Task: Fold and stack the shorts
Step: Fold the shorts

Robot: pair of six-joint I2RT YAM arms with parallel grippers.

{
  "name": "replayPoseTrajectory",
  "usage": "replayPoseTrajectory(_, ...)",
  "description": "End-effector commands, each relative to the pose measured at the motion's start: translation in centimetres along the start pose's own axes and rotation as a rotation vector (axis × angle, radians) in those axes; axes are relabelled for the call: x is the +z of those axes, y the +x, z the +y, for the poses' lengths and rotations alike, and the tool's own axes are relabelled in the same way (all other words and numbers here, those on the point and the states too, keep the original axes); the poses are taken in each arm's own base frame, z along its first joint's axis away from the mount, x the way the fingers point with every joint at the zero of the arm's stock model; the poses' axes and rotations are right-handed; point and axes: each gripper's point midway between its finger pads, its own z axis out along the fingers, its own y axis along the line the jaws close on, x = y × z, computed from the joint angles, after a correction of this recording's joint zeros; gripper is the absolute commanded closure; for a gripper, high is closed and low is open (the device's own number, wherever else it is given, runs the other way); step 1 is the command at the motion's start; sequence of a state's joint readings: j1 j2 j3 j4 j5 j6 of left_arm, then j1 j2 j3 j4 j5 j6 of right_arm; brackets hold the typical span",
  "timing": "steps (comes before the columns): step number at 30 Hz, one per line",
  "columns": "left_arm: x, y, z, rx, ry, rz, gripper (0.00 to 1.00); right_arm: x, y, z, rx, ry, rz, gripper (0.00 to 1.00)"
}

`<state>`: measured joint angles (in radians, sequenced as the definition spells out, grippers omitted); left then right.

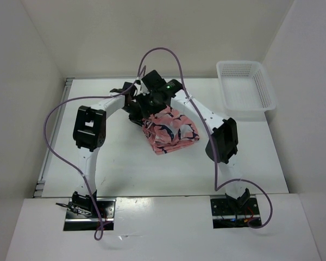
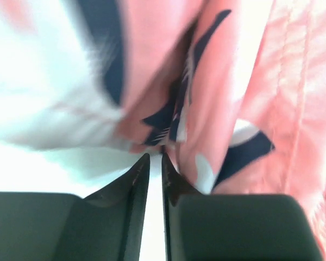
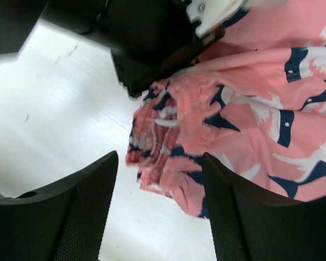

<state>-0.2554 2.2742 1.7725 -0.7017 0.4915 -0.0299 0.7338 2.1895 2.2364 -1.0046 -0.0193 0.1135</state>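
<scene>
Salmon-pink fabric shorts printed all over with navy-and-white whale-like shapes [image 1: 171, 131] lie in a bunched, rumpled heap on the white desk [image 1: 125, 163], a little beyond its middle and between the two arms. Both arms reach inward and meet over the far left edge of the heap, where their black wrists crowd close together.

The left pincer [image 2: 156, 160] points its tips straight at the cloth. Its jaws stand only a thin slit apart, with the pale desk showing through the slit. Blurred pink folds begin right at the tips, and one cannot tell whether any fabric is pinched there.

The right pincer [image 3: 158, 163] has its jaws spread wide, with one black finger [image 3: 70, 217] on either side of the view. Below and between them lies the gathered waistband [image 3: 152, 136], crumpled into tight ridges on the desk, and neither finger visibly touches it. The black body of the left arm's wrist [image 3: 141, 43] hangs just above that waistband in the right wrist view.

A white plastic mesh basket [image 1: 223, 87] sits at the far right corner of the desk, well apart from the shorts. Thin purple cables [image 1: 49, 125] loop from each arm's base up over the arms.
</scene>
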Motion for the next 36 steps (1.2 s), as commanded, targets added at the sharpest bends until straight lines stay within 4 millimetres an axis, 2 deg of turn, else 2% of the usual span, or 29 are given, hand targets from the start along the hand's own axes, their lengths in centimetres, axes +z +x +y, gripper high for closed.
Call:
replayPoseTrajectory(1,-0.8,-0.4,2.9,0.009,-0.1,-0.015,0.72,-8.1,-4.9,3.0,-0.113,-0.128,-0.272,0.34)
replayPoseTrajectory(2,-1.2,-0.4,2.7,0.01,-0.1,-0.017,0.69,-10.0,-7.3,3.0,-0.116,-0.122,-0.417,0.37)
replayPoseTrajectory(3,-1.7,-0.7,2.4,0.015,-0.101,-0.028,0.66,-11.9,-5.3,2.2,-0.121,-0.095,-0.454,0.41)
replayPoseTrajectory(4,-1.9,-0.8,2.9,0.007,-0.104,-0.033,0.64,-12.5,-5.0,1.0,-0.132,-0.039,-0.499,0.5)
replayPoseTrajectory(5,-2.5,-0.9,2.8,0.009,-0.118,-0.037,0.59,-12.7,-4.3,0.9,-0.158,-0.021,-0.518,0.52)
replayPoseTrajectory(6,-3.1,-1.1,3.4,0.002,-0.139,-0.049,0.57,-10.6,-1.6,0.6,-0.215,0.0,-0.458,0.52)
replayPoseTrajectory(7,-3.7,-1.2,3.1,0.006,-0.139,-0.056,0.56,-10.1,-0.6,0.2,-0.215,0.011,-0.436,0.56)
replayPoseTrajectory(8,-4.7,-1.6,3.4,0.005,-0.158,-0.077,0.53,-8.1,1.4,-0.1,-0.207,0.014,-0.372,0.58)
replayPoseTrajectory(11,-6.8,-2.5,4.3,-0.007,-0.195,-0.117,0.52,-3.3,4.5,-1.1,-0.185,0.051,-0.268,0.74)
replayPoseTrajectory(12,-7.9,-2.6,4.2,-0.01,-0.2,-0.13,0.5,-1.1,4.7,-1.2,-0.185,0.051,-0.263,0.75)
replayPoseTrajectory(13,-8.7,-2.9,4.0,-0.005,-0.212,-0.142,0.5,0.3,5.4,-0.7,-0.19,0.018,-0.242,0.76)
replayPoseTrajectory(15,-10.5,-3.8,3.0,0.014,-0.216,-0.18,0.49,2.6,5.5,0.0,-0.185,-0.02,-0.239,0.78)
replayPoseTrajectory(16,-11.6,-4.5,1.9,0.04,-0.216,-0.212,0.49,4.5,7.0,0.1,-0.187,-0.033,-0.195,0.82)
replayPoseTrajectory(17,-12.1,-4.5,1.5,0.043,-0.216,-0.218,0.48,5.3,7.3,0.0,-0.177,-0.033,-0.185,0.82)
replayPoseTrajectory(18,-13.1,-5.2,0.3,0.068,-0.206,-0.247,0.48,6.6,8.0,0.0,-0.162,-0.032,-0.165,0.83)
replayPoseTrajectory(21,-14.7,-6.0,-1.3,0.099,-0.192,-0.287,0.48,7.5,8.1,0.4,-0.154,-0.053,-0.167,0.83)
replayPoseTrajectory(22,-14.9,-6.1,-2.2,0.115,-0.178,-0.294,0.46,7.9,8.3,1.1,-0.157,-0.094,-0.163,0.83)
replayPoseTrajectory(24,-14.9,-6.4,-3.3,0.133,-0.141,-0.302,0.45,7.4,7.5,2.4,-0.204,-0.148,-0.178,0.84)
replayPoseTrajectory(25,-15.1,-6.5,-3.7,0.135,-0.127,-0.302,0.45,5.9,6.3,3.8,-0.237,-0.186,-0.218,0.84)
replayPoseTrajectory(27,-14.7,-6.6,-4.8,0.148,-0.088,-0.294,0.44,3.9,5.1,5.0,-0.277,-0.224,-0.257,0.84)
replayPoseTrajectory(28,-14.2,-6.5,-5.2,0.152,-0.081,-0.278,0.42,1.3,3.6,5.8,-0.286,-0.26,-0.31,0.81)
replayPoseTrajectory(29,-13.9,-6.5,-5.7,0.162,-0.075,-0.272,0.42,-0.1,3.1,6.0,-0.289,-0.271,-0.331,0.79)
replayPoseTrajectory(30,-12.8,-6.2,-5.2,0.15,-0.073,-0.25,0.41,-1.5,2.7,6.0,-0.311,-0.269,-0.351,0.76)
replayPoseTrajectory(31,-12.2,-6.1,-5.2,0.153,-0.085,-0.236,0.41,-4.6,1.4,5.8,-0.312,-0.251,-0.419,0.73)
replayPoseTrajectory(32,-11.4,-5.4,-5.0,0.146,-0.094,-0.205,0.39,-5.1,1.9,4.4,-0.295,-0.217,-0.421,0.71)
replayPoseTrajectory(33,-10.3,-4.9,-4.0,0.129,-0.119,-0.176,0.39,-5.8,2.3,2.9,-0.232,-0.187,-0.41,0.68)
replayPoseTrajectory(34,-9.9,-4.7,-3.5,0.123,-0.129,-0.165,0.38,-6.7,2.5,-1.1,-0.147,-0.102,-0.411,0.58)
replayPoseTrajectory(35,-8.7,-4.4,-3.3,0.119,-0.124,-0.138,0.38,-6.7,3.2,-3.5,-0.086,-0.058,-0.387,0.56)
replayPoseTrajectory(36,-8.1,-4.4,-2.8,0.116,-0.133,-0.134,0.37,-6.2,5.2,-6.0,-0.022,-0.012,-0.315,0.55)
